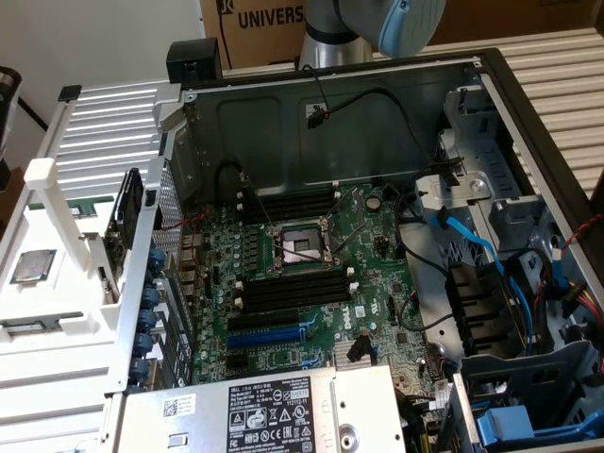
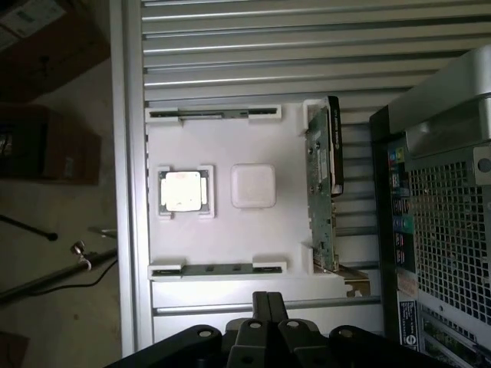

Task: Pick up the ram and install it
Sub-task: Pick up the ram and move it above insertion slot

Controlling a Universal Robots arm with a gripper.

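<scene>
Your ram point(image 2: 219, 269) lies in the clips along the white tray's point(image 2: 222, 238) edge, nearest the gripper point(image 2: 267, 297), whose fingers are pressed together, empty. You have a like stick point(image 2: 215, 115) at the opposite edge, a processor point(image 2: 182, 190) mid-tray, and an upright card point(image 2: 322, 184) beside the computer case point(image 2: 445, 230).

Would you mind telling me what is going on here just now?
A robot arm is working next to an open computer case. Its gripper is shut and empty, hovering above the edge of a white tray, nearest a ram stick resting in that tray. No ram has been picked up yet.
</scene>
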